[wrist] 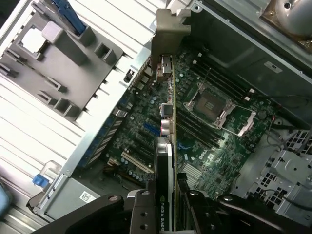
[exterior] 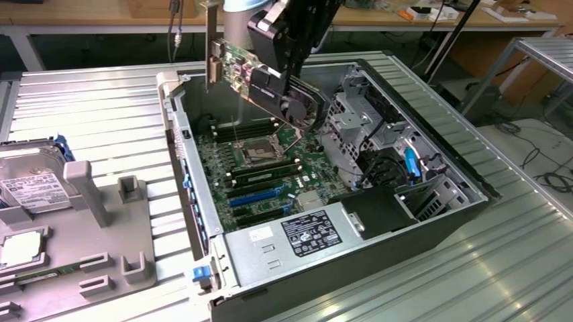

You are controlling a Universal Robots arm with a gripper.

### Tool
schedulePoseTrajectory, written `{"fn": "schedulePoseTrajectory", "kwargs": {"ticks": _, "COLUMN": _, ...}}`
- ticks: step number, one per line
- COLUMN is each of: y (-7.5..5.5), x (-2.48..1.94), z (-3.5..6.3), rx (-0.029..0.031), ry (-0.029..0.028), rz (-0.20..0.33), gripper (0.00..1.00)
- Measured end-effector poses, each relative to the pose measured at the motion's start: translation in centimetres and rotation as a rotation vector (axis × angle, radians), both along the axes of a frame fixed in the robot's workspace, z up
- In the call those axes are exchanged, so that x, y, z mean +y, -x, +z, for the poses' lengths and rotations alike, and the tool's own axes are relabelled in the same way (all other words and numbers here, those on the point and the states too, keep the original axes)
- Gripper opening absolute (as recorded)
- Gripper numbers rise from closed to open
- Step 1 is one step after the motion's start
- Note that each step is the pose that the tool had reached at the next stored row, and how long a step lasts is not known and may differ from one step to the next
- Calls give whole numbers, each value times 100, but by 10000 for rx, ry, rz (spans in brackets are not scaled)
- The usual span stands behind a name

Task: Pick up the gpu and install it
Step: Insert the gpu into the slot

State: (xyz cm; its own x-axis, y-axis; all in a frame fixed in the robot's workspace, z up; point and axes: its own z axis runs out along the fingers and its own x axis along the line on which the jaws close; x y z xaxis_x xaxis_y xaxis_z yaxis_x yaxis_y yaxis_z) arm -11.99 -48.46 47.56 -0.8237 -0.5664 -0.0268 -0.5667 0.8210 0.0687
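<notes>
The gpu [exterior: 255, 77] is a dark card with a round fan and a silver bracket [exterior: 211, 40] on one end. It hangs tilted above the open computer case [exterior: 430, 134], over the motherboard [exterior: 259, 157]. My gripper [exterior: 291, 64] is shut on the card from above. In the wrist view the gpu [wrist: 168, 131] is seen edge-on, its bracket [wrist: 168, 34] pointing away from me, with my gripper [wrist: 168, 207] clamped on its near end. Below it lie the motherboard [wrist: 204, 122] with its bare CPU socket [wrist: 214, 105] and the blue expansion slots [exterior: 255, 194].
The case lies on its side on a ribbed metal table [exterior: 98, 100], with a power supply [exterior: 300, 235] at its near end and drive cages [exterior: 376, 127] on the exterior view's right. A grey parts fixture [exterior: 90, 221] beside the case holds a hard drive [exterior: 31, 181].
</notes>
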Motion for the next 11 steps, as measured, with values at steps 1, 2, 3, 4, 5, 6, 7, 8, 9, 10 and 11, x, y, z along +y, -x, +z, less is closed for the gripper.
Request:
{"fn": "schedulePoseTrajectory", "kwargs": {"ticks": 1, "y": -1, "x": 0, "z": 0, "rx": 0, "ry": 0, "rz": 141, "gripper": 27}}
{"fn": "schedulePoseTrajectory", "kwargs": {"ticks": 2, "y": -3, "x": 0, "z": 0, "rx": 0, "ry": 0, "rz": 343, "gripper": 27}}
{"fn": "schedulePoseTrajectory", "kwargs": {"ticks": 3, "y": -5, "x": 0, "z": 0, "rx": 0, "ry": -1, "rz": 569, "gripper": 27}}
{"fn": "schedulePoseTrajectory", "kwargs": {"ticks": 4, "y": -9, "x": 0, "z": 0, "rx": 0, "ry": 0, "rz": 853, "gripper": 27}}
{"fn": "schedulePoseTrajectory", "kwargs": {"ticks": 5, "y": -10, "x": 0, "z": 0, "rx": 0, "ry": -1, "rz": 1013, "gripper": 27}}
{"fn": "schedulePoseTrajectory", "kwargs": {"ticks": 6, "y": -13, "x": 0, "z": 0, "rx": -1, "ry": -1, "rz": 1203, "gripper": 27}}
{"fn": "schedulePoseTrajectory", "kwargs": {"ticks": 7, "y": -15, "x": 0, "z": 0, "rx": 0, "ry": 0, "rz": 1361, "gripper": 27}}
{"fn": "schedulePoseTrajectory", "kwargs": {"ticks": 8, "y": -17, "x": 0, "z": 0, "rx": -1, "ry": 0, "rz": 1466, "gripper": 27}}
{"fn": "schedulePoseTrajectory", "kwargs": {"ticks": 9, "y": -19, "x": 0, "z": 0, "rx": -1, "ry": 0, "rz": 1581, "gripper": 27}}
{"fn": "schedulePoseTrajectory", "kwargs": {"ticks": 10, "y": -20, "x": 0, "z": 0, "rx": 0, "ry": 0, "rz": 1677, "gripper": 27}}
{"fn": "schedulePoseTrajectory", "kwargs": {"ticks": 11, "y": -23, "x": 0, "z": 0, "rx": 0, "ry": 0, "rz": 1880, "gripper": 27}}
